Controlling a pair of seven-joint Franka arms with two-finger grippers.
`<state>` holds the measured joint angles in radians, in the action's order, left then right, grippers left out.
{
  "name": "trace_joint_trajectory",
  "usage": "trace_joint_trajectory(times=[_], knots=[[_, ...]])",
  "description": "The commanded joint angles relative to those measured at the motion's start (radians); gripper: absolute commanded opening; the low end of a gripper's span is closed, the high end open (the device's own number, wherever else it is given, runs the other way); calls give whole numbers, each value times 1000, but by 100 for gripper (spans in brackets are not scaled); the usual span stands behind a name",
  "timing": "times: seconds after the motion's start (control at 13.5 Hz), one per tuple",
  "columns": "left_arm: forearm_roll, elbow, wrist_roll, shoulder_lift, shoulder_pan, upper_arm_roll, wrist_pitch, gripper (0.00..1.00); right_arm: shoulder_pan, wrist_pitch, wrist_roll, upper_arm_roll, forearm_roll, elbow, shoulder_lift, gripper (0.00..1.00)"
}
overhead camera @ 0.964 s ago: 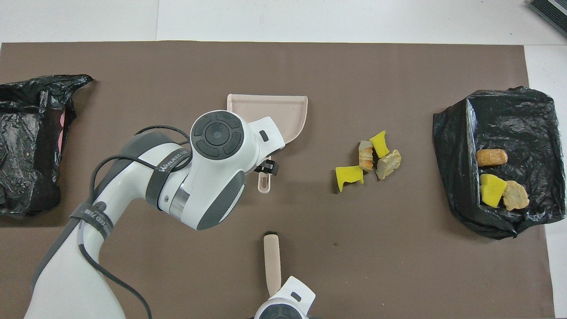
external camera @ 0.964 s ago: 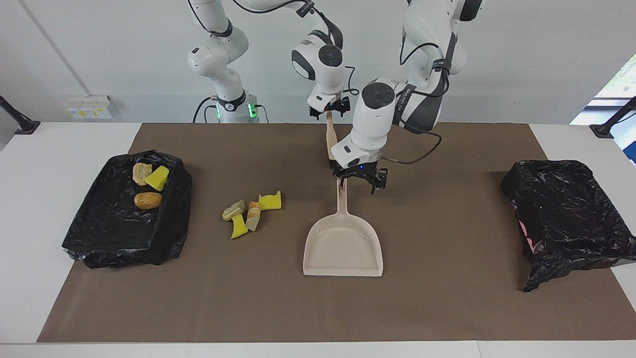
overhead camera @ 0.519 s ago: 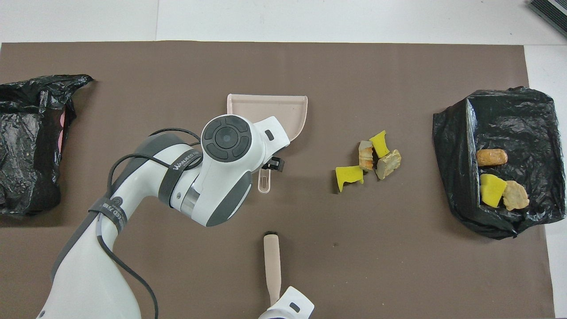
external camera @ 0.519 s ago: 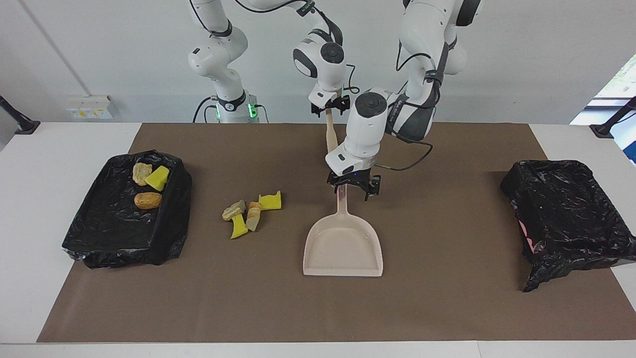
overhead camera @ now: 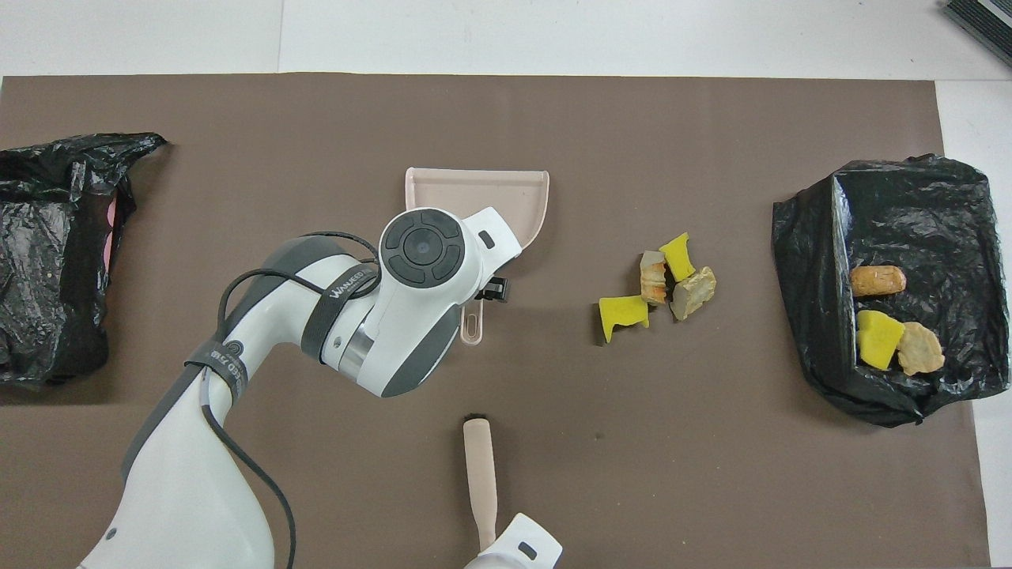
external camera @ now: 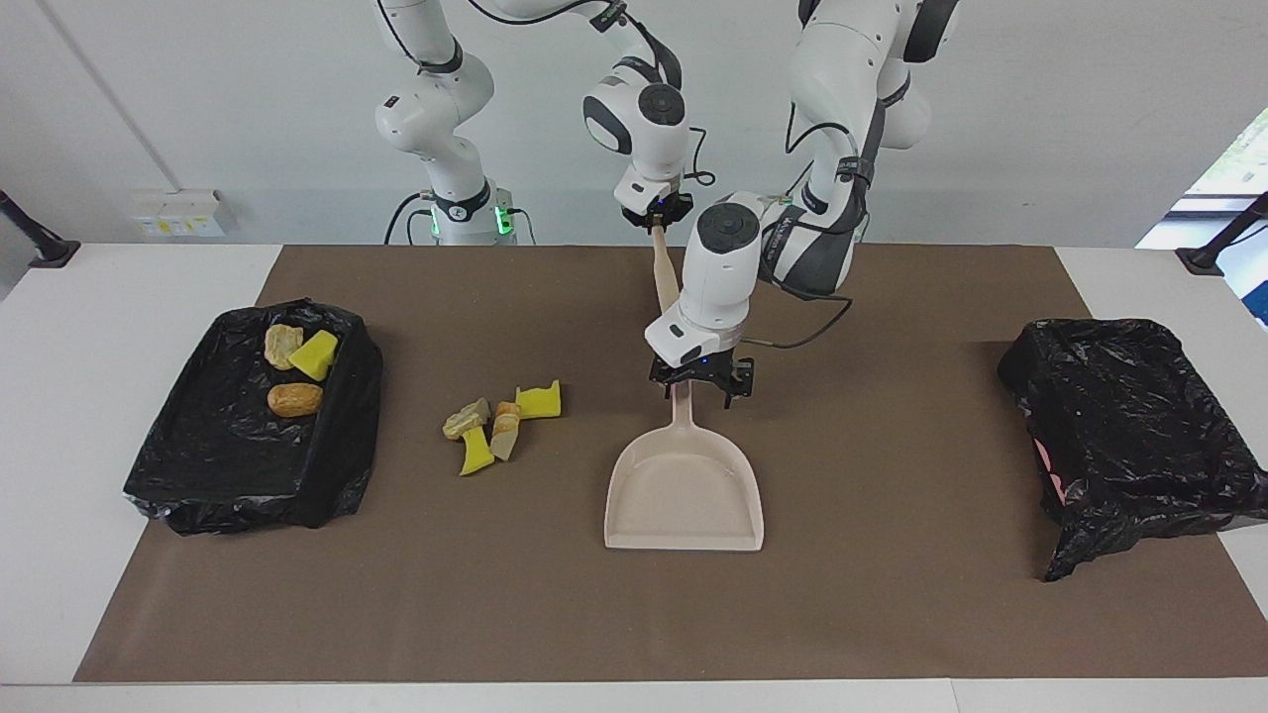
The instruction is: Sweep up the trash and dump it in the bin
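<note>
A beige dustpan (external camera: 684,490) lies mid-mat with its handle toward the robots; it also shows in the overhead view (overhead camera: 518,197). My left gripper (external camera: 696,389) is open, low over the handle, with fingers on either side of it. My right gripper (external camera: 654,213) is shut on a beige brush (external camera: 666,277) and holds it tilted over the mat's robot-side edge; the brush shows in the overhead view (overhead camera: 480,474). Several trash lumps (external camera: 500,426), yellow wedges and bread-like chunks, lie clustered beside the dustpan toward the right arm's end (overhead camera: 656,288).
A black-lined bin (external camera: 248,446) at the right arm's end holds three more trash lumps (external camera: 292,368). A crumpled black bag (external camera: 1129,416) sits at the left arm's end. A brown mat (external camera: 892,614) covers the table.
My left gripper has come down and shifted toward the right arm's end, onto the dustpan handle. My right gripper has closed on the brush, nudging it a little toward the left arm's end. The trash and dustpan have not moved.
</note>
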<state>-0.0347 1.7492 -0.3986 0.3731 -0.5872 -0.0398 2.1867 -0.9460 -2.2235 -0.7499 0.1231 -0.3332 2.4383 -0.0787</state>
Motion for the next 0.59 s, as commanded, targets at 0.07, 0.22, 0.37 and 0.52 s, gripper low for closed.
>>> trace_joint_trajectory(times=[0.07, 0.22, 0.37, 0.52], knots=[[-16, -10, -40, 18, -26, 9, 25, 79, 32, 42, -10, -8, -21, 7, -67, 0], [-16, -2, -40, 18, -45, 9, -2, 60, 76, 125, -2, -10, -7, -1, -120, 0], [-16, 0, -39, 20, -45, 9, -2, 39, 140, 236, 21, -13, 6, -15, -179, 0], [-17, -10, -31, 18, -43, 11, -1, 15, 229, 347, 79, -13, 58, -15, -245, 0]])
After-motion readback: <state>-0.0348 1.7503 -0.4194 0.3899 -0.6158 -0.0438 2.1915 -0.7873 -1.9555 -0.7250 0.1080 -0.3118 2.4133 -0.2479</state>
